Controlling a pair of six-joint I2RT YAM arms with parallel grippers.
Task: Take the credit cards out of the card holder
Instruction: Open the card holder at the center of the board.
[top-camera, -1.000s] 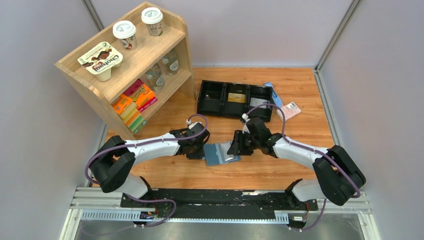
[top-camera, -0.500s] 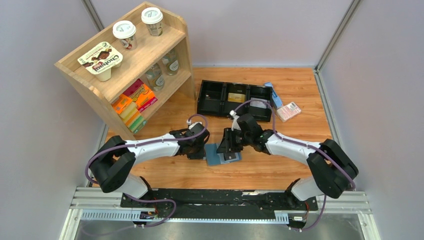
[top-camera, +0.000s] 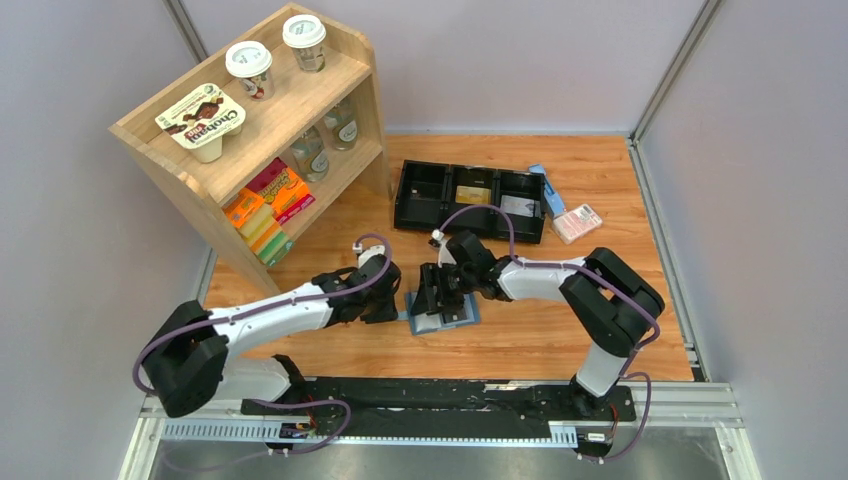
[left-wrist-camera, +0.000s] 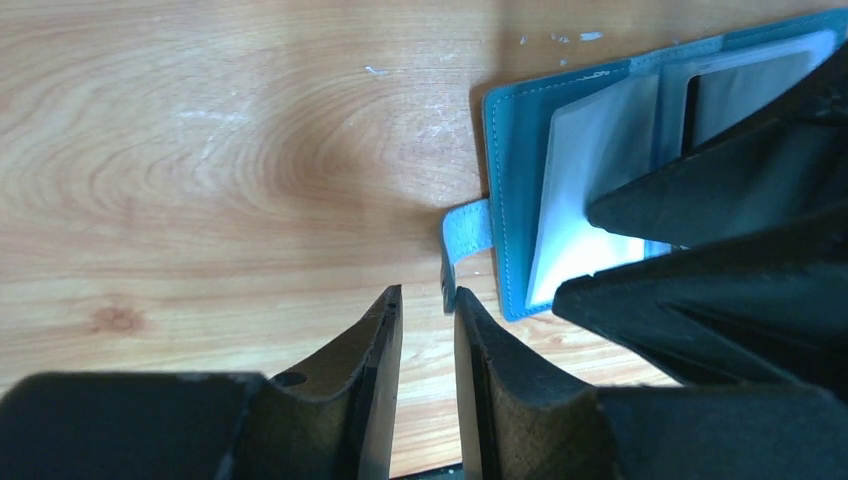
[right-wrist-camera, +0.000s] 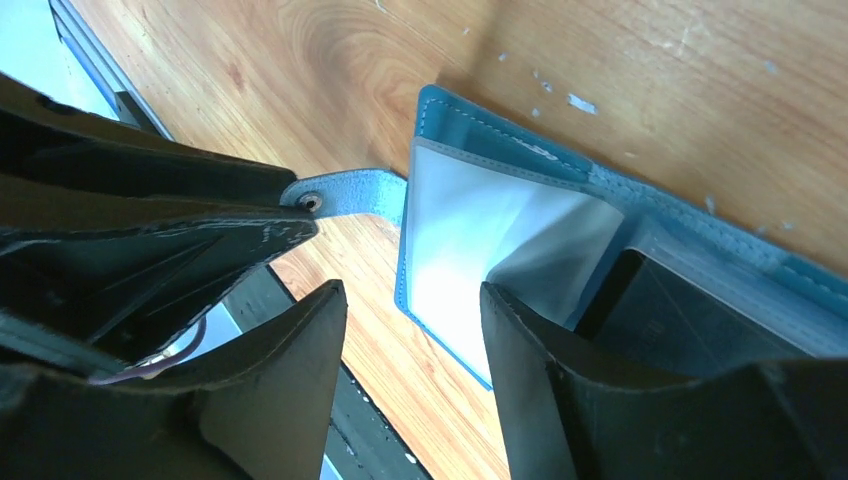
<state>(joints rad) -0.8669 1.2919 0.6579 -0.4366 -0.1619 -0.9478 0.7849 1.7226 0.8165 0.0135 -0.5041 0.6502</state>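
Note:
The teal card holder (top-camera: 458, 318) lies open on the wood floor between my grippers. Its clear inner sleeves show in the left wrist view (left-wrist-camera: 590, 160) and the right wrist view (right-wrist-camera: 470, 215). A black credit card (right-wrist-camera: 680, 310) sits in a pocket under a sleeve. My right gripper (top-camera: 432, 296) is open over the holder's left part (right-wrist-camera: 412, 300), with one finger (right-wrist-camera: 520, 350) on a sleeve. My left gripper (top-camera: 388, 302) is just left of the holder, jaws a narrow gap apart (left-wrist-camera: 428, 300). The holder's strap tab (left-wrist-camera: 465, 228) ends at its fingertips.
A long black three-compartment tray (top-camera: 420, 212) stands behind, holding a gold card (top-camera: 473, 195) and a whitish card (top-camera: 517, 206). A pink-white packet (top-camera: 577, 222) and a blue item (top-camera: 546, 188) lie to its right. A wooden shelf (top-camera: 200, 205) with cups stands far left.
My right gripper has moved left across the holder to its left part. My left gripper has drawn back a little to the left. The holder has shifted slightly left.

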